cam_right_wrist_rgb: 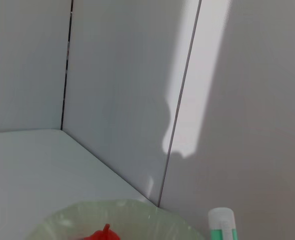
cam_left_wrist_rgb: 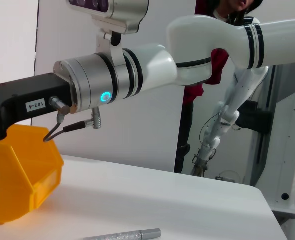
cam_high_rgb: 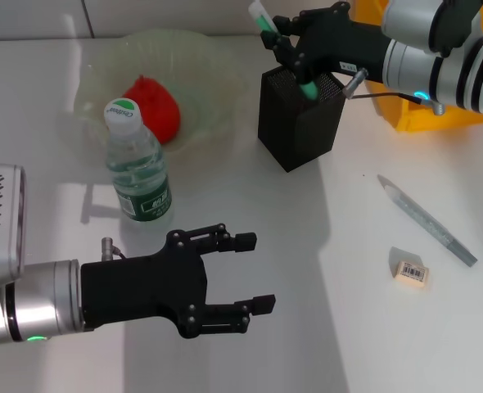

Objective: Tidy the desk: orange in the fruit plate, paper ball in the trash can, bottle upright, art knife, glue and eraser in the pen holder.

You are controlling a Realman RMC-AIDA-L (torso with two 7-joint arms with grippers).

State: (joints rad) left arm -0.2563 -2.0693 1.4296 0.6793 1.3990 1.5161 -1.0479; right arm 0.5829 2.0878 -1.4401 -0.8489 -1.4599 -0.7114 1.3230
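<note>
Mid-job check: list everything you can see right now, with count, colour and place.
fruit plate: 1, pale green, far left of desk
red fruit: 1, red, in the fruit plate
bottle: 1, clear with green label and white cap, upright just in front of the plate
pen holder: 1, black mesh, far centre
glue stick: 1, white and green, held over the pen holder
art knife: 1, silver-grey, lying on the desk at right
eraser: 1, cream, near right
yellow bin: 1, far right
left gripper: open, near left, empty
right gripper: shut on the glue stick, above the pen holder
</note>
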